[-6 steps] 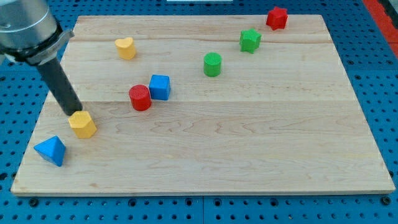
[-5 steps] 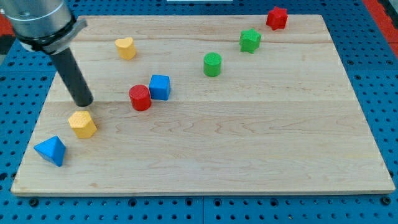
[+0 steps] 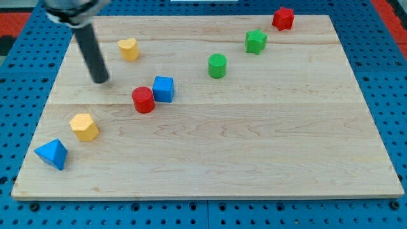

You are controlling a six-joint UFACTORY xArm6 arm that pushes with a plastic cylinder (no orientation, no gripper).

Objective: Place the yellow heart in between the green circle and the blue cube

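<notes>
The yellow heart (image 3: 128, 48) lies near the board's top left. The green circle (image 3: 217, 65) is right of the middle top. The blue cube (image 3: 163, 89) sits left of centre, touching a red cylinder (image 3: 144, 100). My tip (image 3: 101, 80) is on the board, below and left of the yellow heart, apart from it, and left of the blue cube. It touches no block.
A yellow hexagonal block (image 3: 84, 126) and a blue pyramid-like block (image 3: 52, 153) lie at the lower left. A green star (image 3: 255, 41) and a red star (image 3: 283, 18) lie at the top right. The wooden board (image 3: 254, 140) ends in blue pegboard on all sides.
My tip has moved up and to the right, away from the yellow hexagonal block and toward the yellow heart. No block has moved.
</notes>
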